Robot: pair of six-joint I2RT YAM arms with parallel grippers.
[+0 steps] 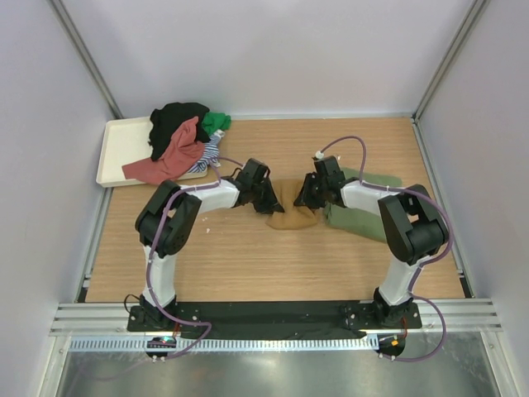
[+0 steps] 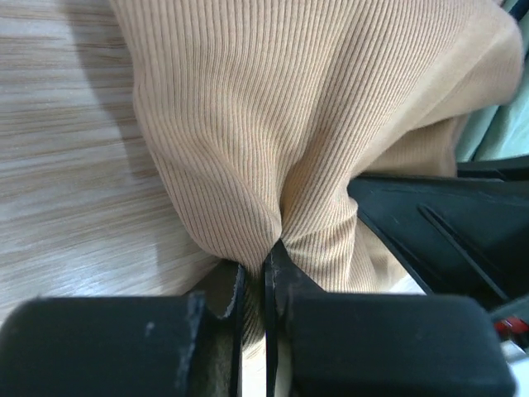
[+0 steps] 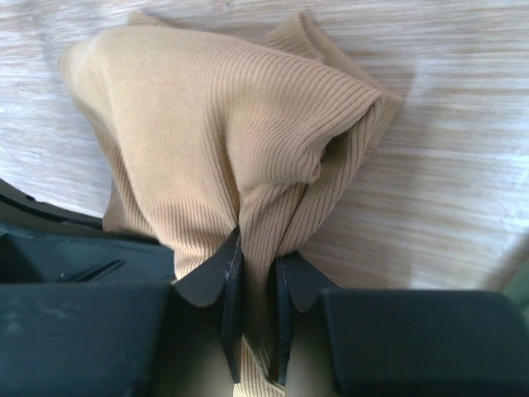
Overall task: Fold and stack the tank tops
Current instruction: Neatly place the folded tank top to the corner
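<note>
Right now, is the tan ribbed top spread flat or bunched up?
Bunched. The tan top is gathered into creases, pinched from opposite sides by the left end effector and right end effector.

Table (image 1: 248, 256): tray (image 1: 118, 147), mustard top (image 1: 291, 215), olive top (image 1: 357, 222)

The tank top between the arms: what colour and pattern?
The tank top is plain tan, finely ribbed; best in left wrist view.

Mustard tank top (image 1: 291, 217) bunched (ribbed cloth); olive top (image 1: 354, 223) beside it.
</note>
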